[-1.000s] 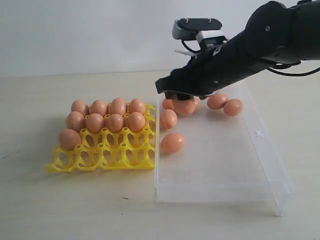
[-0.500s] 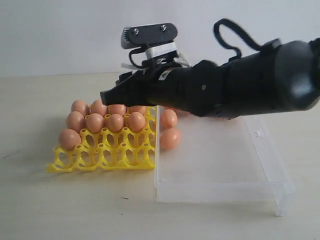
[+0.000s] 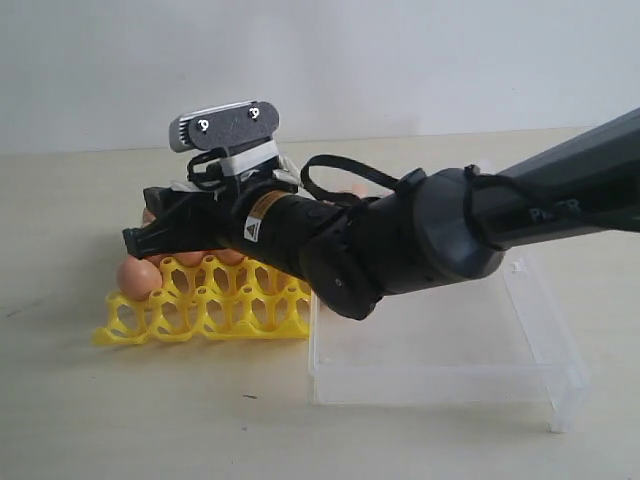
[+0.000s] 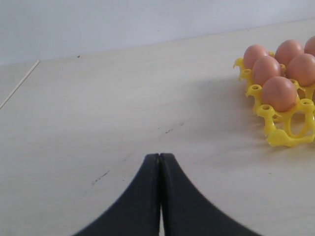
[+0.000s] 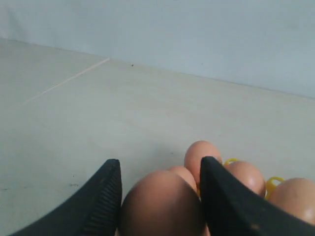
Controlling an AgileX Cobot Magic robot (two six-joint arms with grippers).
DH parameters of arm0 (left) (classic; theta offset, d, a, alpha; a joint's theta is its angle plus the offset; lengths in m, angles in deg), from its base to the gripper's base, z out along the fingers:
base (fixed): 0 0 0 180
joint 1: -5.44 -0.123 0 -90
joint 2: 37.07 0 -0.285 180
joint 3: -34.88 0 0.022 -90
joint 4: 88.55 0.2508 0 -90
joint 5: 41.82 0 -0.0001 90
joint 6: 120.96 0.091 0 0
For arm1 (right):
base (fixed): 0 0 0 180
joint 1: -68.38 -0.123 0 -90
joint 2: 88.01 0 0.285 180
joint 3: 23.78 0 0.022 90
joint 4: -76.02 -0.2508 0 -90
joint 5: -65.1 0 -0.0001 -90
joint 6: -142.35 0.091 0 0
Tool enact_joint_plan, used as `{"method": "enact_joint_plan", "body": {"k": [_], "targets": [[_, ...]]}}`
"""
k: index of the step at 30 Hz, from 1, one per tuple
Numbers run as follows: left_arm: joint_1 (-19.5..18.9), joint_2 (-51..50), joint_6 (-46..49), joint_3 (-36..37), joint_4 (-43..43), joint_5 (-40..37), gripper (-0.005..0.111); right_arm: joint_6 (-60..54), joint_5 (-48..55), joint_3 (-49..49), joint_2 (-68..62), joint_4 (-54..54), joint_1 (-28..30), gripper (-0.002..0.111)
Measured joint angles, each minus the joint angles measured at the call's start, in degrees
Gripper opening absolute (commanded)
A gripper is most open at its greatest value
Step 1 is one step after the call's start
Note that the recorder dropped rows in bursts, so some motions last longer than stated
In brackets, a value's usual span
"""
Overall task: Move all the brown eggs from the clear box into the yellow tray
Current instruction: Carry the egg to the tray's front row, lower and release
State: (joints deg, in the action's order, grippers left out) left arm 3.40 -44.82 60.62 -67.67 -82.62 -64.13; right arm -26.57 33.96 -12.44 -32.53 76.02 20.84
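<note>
The clear box [image 3: 545,340] lies just beside the yellow tray [image 3: 200,315]. Above the tray's left side, the right gripper [image 5: 160,183] pinches a brown egg [image 5: 160,209], its long axis unclear. The tray eggs [image 4: 278,92] stand upright. The left gripper [image 4: 160,158] is pressed together.

Mostly plastic, mostly matte
My right tool [image 5: 161,164] has black matte plastic fingers [image 5: 106,196]; brown eggs [image 4: 279,92] smooth, matte; yellow tray [image 3: 200,315] glossy plastic; clear box [image 3: 450,385] transparent plastic; surface [image 4: 123,98] pale, matte.
</note>
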Motion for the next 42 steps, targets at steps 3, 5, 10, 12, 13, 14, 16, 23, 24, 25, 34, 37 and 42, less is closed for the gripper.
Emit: {"method": "enact_joint_plan", "body": {"k": [3, 5, 10, 12, 13, 14, 16, 23, 24, 25, 34, 37, 42], "targets": [[0.00, 0.00, 0.00, 0.00, 0.00, 0.00, 0.000, 0.27, -0.26, -0.57, -1.83, 1.79, 0.00, 0.000], [0.00, 0.00, 0.00, 0.00, 0.00, 0.00, 0.000, 0.41, -0.26, -1.71, -3.13, 4.17, 0.00, 0.000], [0.00, 0.00, 0.00, 0.00, 0.00, 0.00, 0.000, 0.65, -0.35, -5.80, -6.04, 10.64, 0.00, 0.000], [0.00, 0.00, 0.00, 0.00, 0.00, 0.00, 0.000, 1.01, -0.35, -6.91, -6.93, 11.38, 0.00, 0.000], [0.00, 0.00, 0.00, 0.00, 0.00, 0.00, 0.000, 1.38, -0.48, -7.22, -7.19, 11.49, 0.00, 0.000], [0.00, 0.00, 0.00, 0.00, 0.00, 0.00, 0.000, 1.54, -0.56, -7.36, -7.45, 11.63, 0.00, 0.000], [0.00, 0.00, 0.00, 0.00, 0.00, 0.00, 0.000, 1.79, -0.56, -7.44, -7.84, 11.49, 0.00, 0.000], [0.00, 0.00, 0.00, 0.00, 0.00, 0.00, 0.000, 1.88, -0.56, -7.44, -8.19, 10.84, 0.00, 0.000], [0.00, 0.00, 0.00, 0.00, 0.00, 0.00, 0.000, 1.88, -0.56, -7.44, -8.19, 10.84, 0.00, 0.000], [0.00, 0.00, 0.00, 0.00, 0.00, 0.00, 0.000, 1.88, -0.56, -7.44, -8.19, 10.84, 0.00, 0.000], [0.00, 0.00, 0.00, 0.00, 0.00, 0.00, 0.000, 1.88, -0.56, -7.44, -8.31, 10.71, 0.00, 0.000], [0.00, 0.00, 0.00, 0.00, 0.00, 0.00, 0.000, 1.88, -0.34, -7.44, -8.54, 10.36, 0.00, 0.000], [0.00, 0.00, 0.00, 0.00, 0.00, 0.00, 0.000, 1.92, 4.47, -8.71, -9.37, 7.13, 0.00, 0.000]]}}
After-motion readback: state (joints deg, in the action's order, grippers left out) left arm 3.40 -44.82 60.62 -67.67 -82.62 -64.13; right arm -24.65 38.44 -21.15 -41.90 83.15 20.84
